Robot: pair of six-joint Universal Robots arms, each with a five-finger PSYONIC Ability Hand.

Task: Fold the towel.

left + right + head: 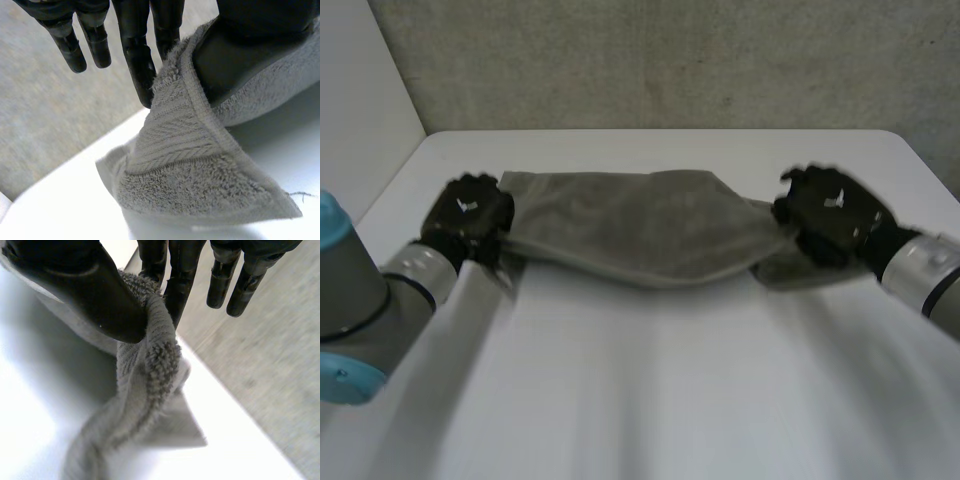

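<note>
The left hand (470, 215) has one end of the grey towel (640, 235) nipped between its thumb (260, 20) and a straight finger (140, 65), with its other fingers hanging loose alongside. Across from it the right hand (830, 215) grips the opposite end the same way, squeezing bunched cloth between thumb (95, 295) and finger. The towel stretches from one hand to the other, sagging in the middle over the far part of the white table (650, 400).
</note>
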